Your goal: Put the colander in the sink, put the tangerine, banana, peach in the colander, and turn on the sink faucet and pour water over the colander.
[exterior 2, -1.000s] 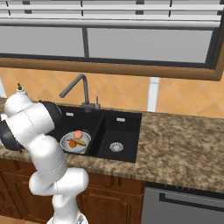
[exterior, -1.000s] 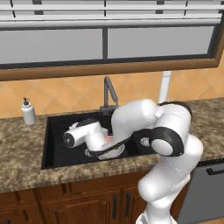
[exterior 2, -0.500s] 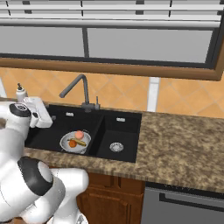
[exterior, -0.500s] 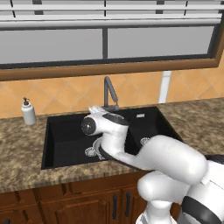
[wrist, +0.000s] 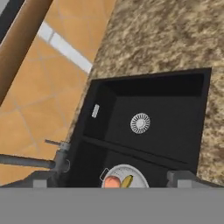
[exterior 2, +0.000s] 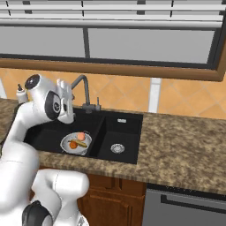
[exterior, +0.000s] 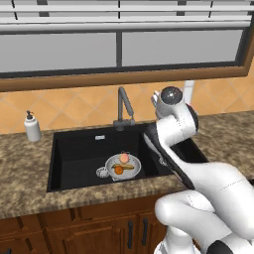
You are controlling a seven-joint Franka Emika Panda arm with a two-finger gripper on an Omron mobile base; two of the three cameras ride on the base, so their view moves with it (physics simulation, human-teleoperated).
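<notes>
- Dark grey metal faucet with bent spout (exterior: 123,105) stands at the back rim of the black rectangular double-basin sink (exterior: 74,154), left base view. Round white perforated colander (exterior: 123,166) sits on the floor of the wider left basin, holding the pale pink-orange peach (exterior: 124,158), small deep-orange tangerine (exterior: 118,169) and thin yellow banana (exterior: 127,167). White arm's hand is raised just right of the faucet, about spout height; fingers not resolvable here.
- Right base view: same layout from the other side. Faucet (exterior 2: 83,91) rises behind the divider between the basins, its small side lever (exterior 2: 97,103) just beside the base. Colander (exterior 2: 76,143) with fruit lies below and in front. Hand hangs left of the spout, near it, not touching.
- Hand view: two-finger gripper (wrist: 113,180) is spread wide, nothing between the tips. Colander rim (wrist: 131,169) pokes up between them at the bottom; faucet spout (wrist: 26,161) runs as a horizontal bar at lower left, lever (wrist: 53,142) just above its joint.
- Judgement: fruit loading looks done; remaining step is water on. Key relation: lever lies off to the camera's left of the claw, beside the faucet base, so the hand likely has to shift that way and down.
</notes>
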